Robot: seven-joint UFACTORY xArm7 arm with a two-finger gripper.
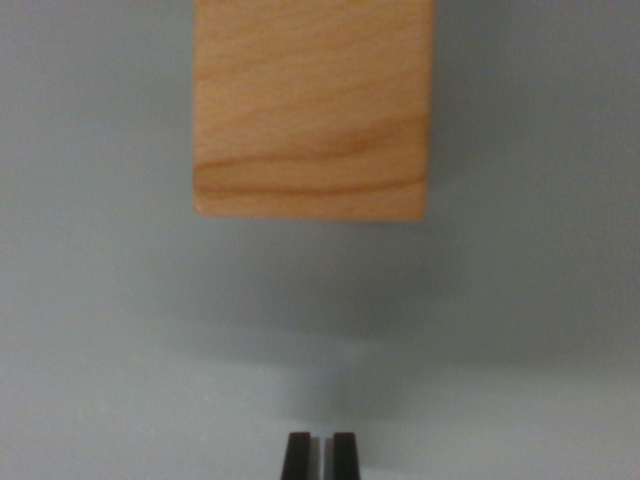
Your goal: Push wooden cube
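The wooden cube (314, 108) fills the upper middle of the wrist view, its top edge cut off by the frame. Its near face is pale, honey-coloured wood with fine horizontal grain, and a darker streak runs across it just above the lower edge. That lower edge looks slightly rounded, though the picture is soft enough that this may only be blur. The cube rests on a plain grey surface (100, 330).

Directly below the cube, at the very bottom of the frame, the gripper (320, 455) shows only as the tips of two dark fingers (297, 456). They stand upright side by side, with only a thin sliver of light between them, so the jaws are drawn together and hold nothing. The fingertips line up roughly with the middle of the cube's lower edge, a little to the wrist view's right of its left half.

Between the cube and the fingertips lies a stretch of bare grey surface, so the gripper is well apart from the cube and does not touch it. A broad soft shadow darkens the surface below the cube, widest just beneath its lower edge and fading toward the fingertips. On either side of the cube the surface is an even grey.
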